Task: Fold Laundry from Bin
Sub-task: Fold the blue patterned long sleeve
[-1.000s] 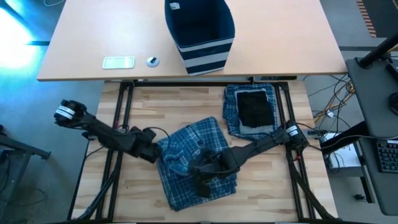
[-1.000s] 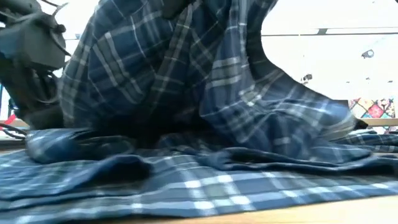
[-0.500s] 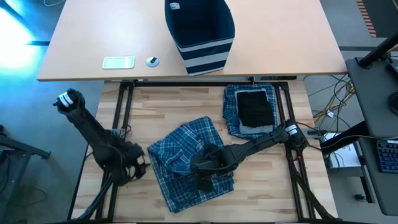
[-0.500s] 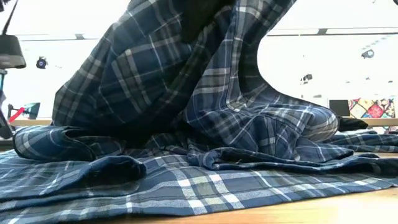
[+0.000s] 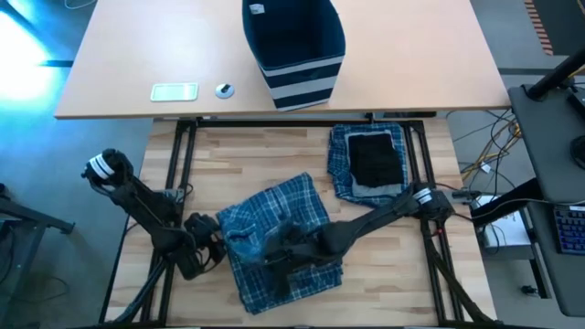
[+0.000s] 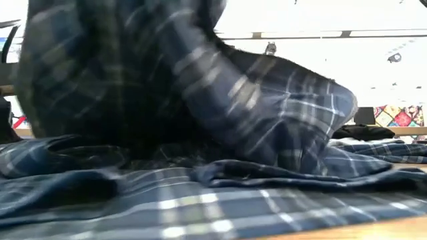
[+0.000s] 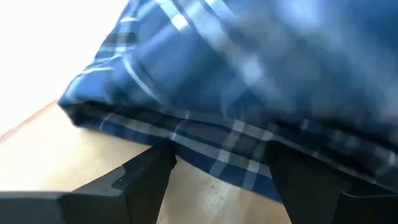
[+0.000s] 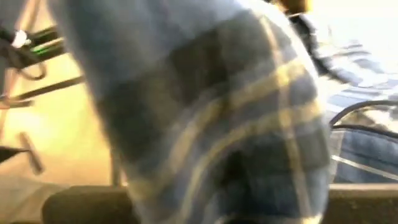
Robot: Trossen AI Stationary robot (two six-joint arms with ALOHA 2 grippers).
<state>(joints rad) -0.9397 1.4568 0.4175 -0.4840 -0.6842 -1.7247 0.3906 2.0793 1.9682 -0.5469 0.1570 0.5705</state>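
Plaid cloth (image 5: 274, 242) lies rumpled on the wooden surface (image 5: 256, 155) in the high view; the right hand (image 5: 279, 262) is raised over it, clenched, its fingers lost in the folds — whether it pinches fabric I cannot tell. The left hand (image 5: 208, 256) is just beside the cloth's edge. Beyond the right hand lie folded garments (image 5: 370, 163), farther off the bin (image 5: 292, 46).

Low view: plaid (image 6: 200, 120) fills nearly everything, blurred.

Left wrist view: the fingers (image 7: 146, 177) stand apart, the plaid hem (image 7: 205, 146) just ahead of them.

Right wrist view: mostly blurred plaid (image 8: 211, 112).

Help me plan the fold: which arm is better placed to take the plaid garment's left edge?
Left. Its open gripper sits right at the plaid garment's left edge, fingers either side of the hem. The right gripper is shut on the cloth mid-garment.
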